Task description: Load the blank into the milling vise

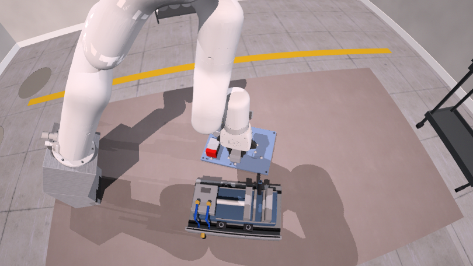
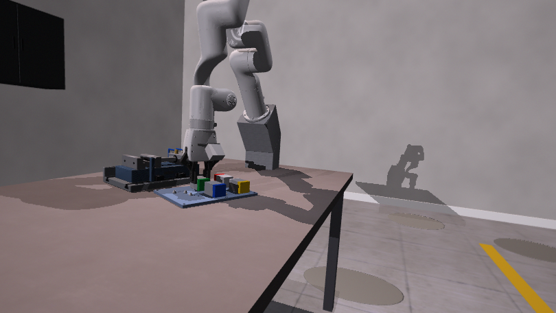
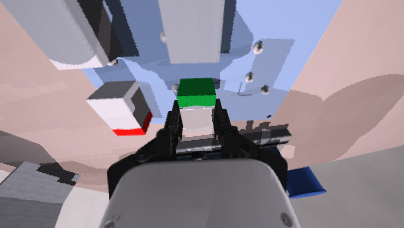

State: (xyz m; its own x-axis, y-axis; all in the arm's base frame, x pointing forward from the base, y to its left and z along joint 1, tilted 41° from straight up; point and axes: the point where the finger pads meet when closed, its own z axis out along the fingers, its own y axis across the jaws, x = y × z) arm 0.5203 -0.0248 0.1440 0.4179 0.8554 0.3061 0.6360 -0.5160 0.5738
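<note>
The blank with the green end (image 3: 196,106) lies on the blue infeed plate (image 1: 239,150), green end pointing toward the wrist camera. My gripper (image 3: 197,108) is down over it, with both black fingers pressed against its long sides. In the exterior view the fingers (image 2: 199,173) straddle the green-ended blank (image 2: 202,183) at plate height. In the top view the wrist (image 1: 236,158) hides that blank. The milling vise (image 1: 236,206) stands just in front of the plate, with an open gap between its jaws and the work stop rod (image 1: 258,185) at the plate end.
A red-ended blank (image 3: 122,107) lies to the left of the held one and shows in the top view (image 1: 211,150). Blue-ended (image 2: 215,189) and yellow-ended (image 2: 239,185) blanks lie on the plate too. Blue hoses (image 1: 201,213) mark the vise's hose end.
</note>
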